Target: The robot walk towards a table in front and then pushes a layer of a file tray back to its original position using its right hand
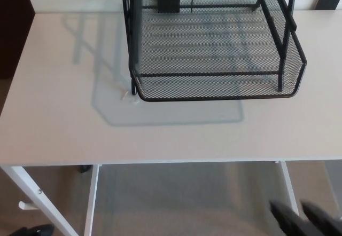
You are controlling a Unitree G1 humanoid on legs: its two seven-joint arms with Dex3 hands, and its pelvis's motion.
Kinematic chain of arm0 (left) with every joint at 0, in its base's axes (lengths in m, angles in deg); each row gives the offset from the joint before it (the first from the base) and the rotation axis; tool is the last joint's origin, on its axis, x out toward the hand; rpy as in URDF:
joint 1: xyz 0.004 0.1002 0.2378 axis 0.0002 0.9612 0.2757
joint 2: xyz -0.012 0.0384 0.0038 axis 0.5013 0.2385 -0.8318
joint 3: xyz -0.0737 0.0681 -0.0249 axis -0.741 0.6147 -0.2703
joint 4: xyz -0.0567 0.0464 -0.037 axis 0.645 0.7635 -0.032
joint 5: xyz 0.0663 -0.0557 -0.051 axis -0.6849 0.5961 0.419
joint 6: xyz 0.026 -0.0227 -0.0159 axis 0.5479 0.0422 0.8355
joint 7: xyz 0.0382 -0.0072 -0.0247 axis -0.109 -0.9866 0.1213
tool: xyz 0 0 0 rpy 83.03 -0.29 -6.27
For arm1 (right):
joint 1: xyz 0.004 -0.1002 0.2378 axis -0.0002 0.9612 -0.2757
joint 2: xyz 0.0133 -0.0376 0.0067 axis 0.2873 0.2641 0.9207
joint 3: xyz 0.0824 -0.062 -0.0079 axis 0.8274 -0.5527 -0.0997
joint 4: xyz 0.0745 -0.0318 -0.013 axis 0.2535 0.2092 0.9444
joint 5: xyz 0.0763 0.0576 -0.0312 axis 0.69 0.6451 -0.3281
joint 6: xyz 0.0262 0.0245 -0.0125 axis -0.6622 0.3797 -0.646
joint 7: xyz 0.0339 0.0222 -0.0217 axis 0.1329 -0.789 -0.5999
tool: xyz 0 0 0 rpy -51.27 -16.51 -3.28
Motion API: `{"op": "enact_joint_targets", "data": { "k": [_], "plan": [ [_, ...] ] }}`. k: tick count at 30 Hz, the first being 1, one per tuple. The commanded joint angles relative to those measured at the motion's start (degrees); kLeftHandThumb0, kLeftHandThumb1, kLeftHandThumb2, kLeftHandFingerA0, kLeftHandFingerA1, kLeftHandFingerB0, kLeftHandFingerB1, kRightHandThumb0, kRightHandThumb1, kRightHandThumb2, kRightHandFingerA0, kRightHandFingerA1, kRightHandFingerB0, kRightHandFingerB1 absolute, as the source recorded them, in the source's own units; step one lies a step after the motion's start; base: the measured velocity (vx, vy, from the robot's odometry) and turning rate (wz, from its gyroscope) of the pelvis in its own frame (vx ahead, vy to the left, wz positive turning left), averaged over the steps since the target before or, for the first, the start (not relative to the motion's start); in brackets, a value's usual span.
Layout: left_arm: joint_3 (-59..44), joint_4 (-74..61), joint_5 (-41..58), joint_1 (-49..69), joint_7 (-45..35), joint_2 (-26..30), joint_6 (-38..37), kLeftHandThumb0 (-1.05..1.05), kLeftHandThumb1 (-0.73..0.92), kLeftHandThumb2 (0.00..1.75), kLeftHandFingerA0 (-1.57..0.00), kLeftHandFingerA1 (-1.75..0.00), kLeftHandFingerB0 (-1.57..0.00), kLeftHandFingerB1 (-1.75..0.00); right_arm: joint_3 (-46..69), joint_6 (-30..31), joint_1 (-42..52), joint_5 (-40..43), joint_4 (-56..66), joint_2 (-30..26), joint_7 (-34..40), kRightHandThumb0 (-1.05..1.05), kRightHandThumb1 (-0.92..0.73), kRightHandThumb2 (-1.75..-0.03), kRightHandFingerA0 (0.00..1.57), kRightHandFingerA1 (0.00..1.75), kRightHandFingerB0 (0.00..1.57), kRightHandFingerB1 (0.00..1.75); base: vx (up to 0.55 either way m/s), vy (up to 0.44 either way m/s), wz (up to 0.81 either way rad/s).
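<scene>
Head view looks down on a pale worktop [59, 113] with the black wire-mesh file tray [214, 49] standing toward its far side, right of centre. The tray's bottom layer [214, 86] sticks out toward the robot, its rounded front rim reaching well ahead of the upright frame posts and lying across the picture from left to right. The layer's sliding direction runs straight away from the robot, so a push has to travel along that line, from near edge toward the back.

Only the tips of the right hand [304, 220] show, at the bottom right corner, below the worktop's near edge and well apart from the tray. Two dark fingertips [286, 217] point up and slightly left, lying side by side with a narrow gap; so little is visible that I cannot tell whether the hand is spread or curled, though it holds nothing that shows. The left hand's dark fingertips show at the bottom left corner.

From the right hand, the layer's front rim lies forward and to the left, across the bare strip of worktop between. By my judgement the layer is not yet home, and the next move calls for the right hand to rise over the worktop edge, meet the front rim near its middle and press squarely backward; an off-centre contact near the right corner could skew the layer or shift the whole tray.
</scene>
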Motion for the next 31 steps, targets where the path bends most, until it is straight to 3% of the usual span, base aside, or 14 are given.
{"op": "enact_joint_targets", "data": {
  "k": [1,3,5,6,7,8,9,10,12,14,17,22,30,31],
  "plan": [
    [0.4,0.0,-1.9,2.7,0.4,0.3,-2.9,-0.12,0.67,0.60,-0.51,-0.48,-0.33,-0.38,6.6,-17.3,6.4,10.3,-18.2,-0.1,14.5,-0.72,-0.51,-0.84,0.00,0.12,0.00,0.11,0.00,0.000,0.00],
    [0.5,-1.5,-1.8,3.7,0.7,0.0,-2.3,-0.11,0.67,0.60,-0.50,-0.47,-0.34,-0.38,6.2,-19.6,3.8,10.4,-24.8,-0.5,15.5,-0.72,-0.53,-0.86,0.00,0.15,0.00,0.13,0.00,0.000,0.00],
    [0.5,-1.4,-2.0,4.7,0.4,0.3,-3.4,-0.12,0.67,0.59,-0.50,-0.47,-0.34,-0.38,4.8,-19.8,0.6,17.0,-32.7,-0.1,10.1,-0.81,-0.57,-0.89,0.00,0.06,0.00,0.06,0.00,0.000,0.00],
    [0.6,-1.0,-2.3,5.1,0.4,0.4,-4.1,-0.12,0.67,0.60,-0.50,-0.47,-0.34,-0.38,4.5,-16.9,0.2,22.5,-34.3,0.9,4.4,-0.76,-0.54,-0.92,0.00,0.19,0.00,0.14,0.00,0.000,0.00],
    [0.5,-1.2,-2.4,5.5,0.2,0.6,-4.3,-0.12,0.67,0.60,-0.50,-0.47,-0.34,-0.38,4.3,-16.6,-0.6,25.2,-36.1,1.5,2.3,-0.76,-0.54,-0.92,0.00,0.19,0.00,0.14,0.00,0.000,0.00],
    [0.6,-1.5,-2.5,5.6,0.3,0.7,-4.4,-0.10,0.67,0.59,-0.52,-0.47,-0.34,-0.37,4.3,-16.0,-1.8,25.6,-37.7,1.7,1.6,-0.83,-0.56,-0.92,0.01,0.28,0.00,0.06,0.00,0.000,0.00],
    [0.5,-1.5,-2.5,5.5,0.5,0.5,-4.4,-0.12,0.65,0.60,-0.51,-0.48,-0.35,-0.39,4.4,-15.1,-2.5,27.5,-38.1,2.1,0.0,-0.80,-0.55,-0.92,0.03,0.42,0.00,0.10,0.00,0.000,0.00],
    [0.6,-1.4,-2.5,5.3,0.6,0.4,-4.4,-0.12,0.65,0.59,-0.51,-0.48,-0.36,-0.39,4.6,-14.3,-2.8,29.3,-38.1,2.3,-1.5,-0.79,-0.54,-0.92,0.02,0.45,0.00,0.11,0.00,0.000,0.00],
    [0.8,-1.1,-2.7,4.8,0.8,0.3,-4.6,-0.10,0.66,0.58,-0.53,-0.47,-0.36,-0.38,5.3,-10.7,-3.4,34.8,-37.0,3.7,-5.1,-0.79,-0.51,-0.88,0.01,0.42,0.00,0.09,0.00,0.000,0.00],
    [0.8,-1.1,-2.9,4.3,1.0,0.6,-4.3,-0.10,0.67,0.59,-0.54,-0.47,-0.36,-0.37,5.7,-11.7,-5.2,37.9,-39.6,5.0,-6.1,-0.78,-0.50,-0.87,0.02,0.32,0.00,0.09,0.00,0.000,0.00],
    [0.3,-1.9,-2.2,3.8,0.8,0.7,-3.2,-0.13,0.66,0.60,-0.50,-0.47,-0.34,-0.38,6.2,-11.6,-6.7,39.2,-41.5,6.1,-6.6,-0.75,-0.48,-0.86,0.02,0.42,0.00,0.13,0.00,0.000,0.00],
    [0.4,-1.7,-2.8,3.8,0.5,1.4,-3.7,-0.11,0.67,0.60,-0.51,-0.46,-0.34,-0.38,6.6,-12.3,-7.2,39.5,-42.8,6.2,-7.2,-0.75,-0.48,-0.86,0.02,0.36,0.00,0.11,0.00,0.000,0.00],
    [0.3,-1.0,-2.4,3.4,0.5,1.1,-3.9,-0.10,0.68,0.59,-0.51,-0.46,-0.35,-0.37,6.7,-12.2,-7.8,39.2,-42.7,5.6,-8.2,-0.75,-0.48,-0.86,0.02,0.41,0.00,0.11,0.00,0.000,0.00],
    [0.6,-1.1,-2.8,3.7,0.5,1.2,-4.3,-0.10,0.68,0.59,-0.52,-0.46,-0.35,-0.37,6.8,-12.2,-7.5,40.0,-42.9,5.7,-8.6,-0.75,-0.48,-0.85,0.02,0.32,0.01,0.10,0.00,0.000,0.00]
  ]
}}
